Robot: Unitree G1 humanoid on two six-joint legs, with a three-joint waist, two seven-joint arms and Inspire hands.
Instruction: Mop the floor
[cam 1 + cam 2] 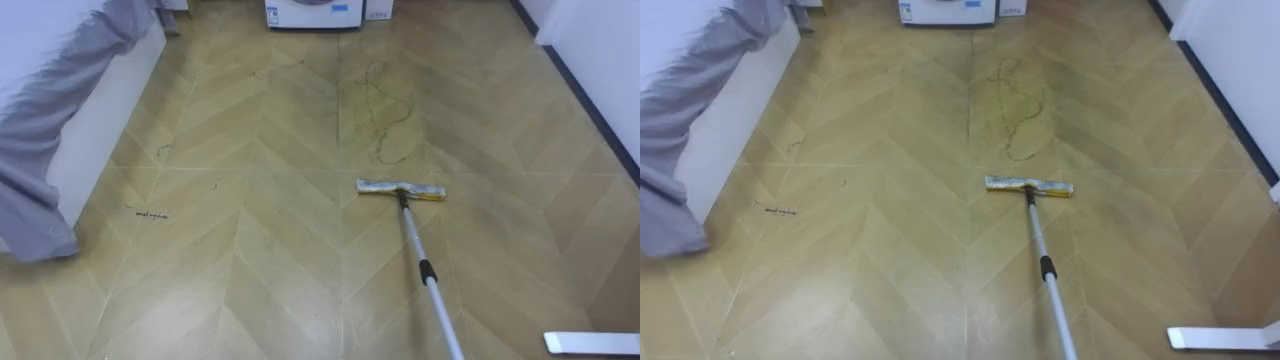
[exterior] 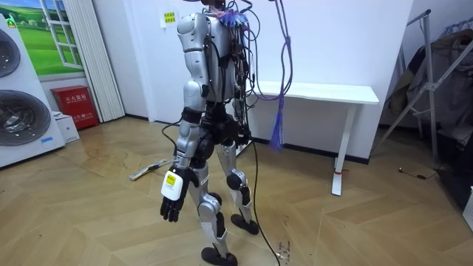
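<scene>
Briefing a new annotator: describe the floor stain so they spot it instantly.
Start at the white washing machine at the far end of the wooden floor. Coming towards the robot, the stain lies just beyond the mop head: a looping brown scribble, unlike the short dark marks further left.

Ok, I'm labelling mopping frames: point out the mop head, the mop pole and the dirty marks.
mop head (image 1: pixel 401 189), left eye view, middle of the pad
mop pole (image 1: pixel 416 240), left eye view, on its silver shaft
dirty marks (image 1: pixel 380 110), left eye view, brown squiggle's middle
</scene>
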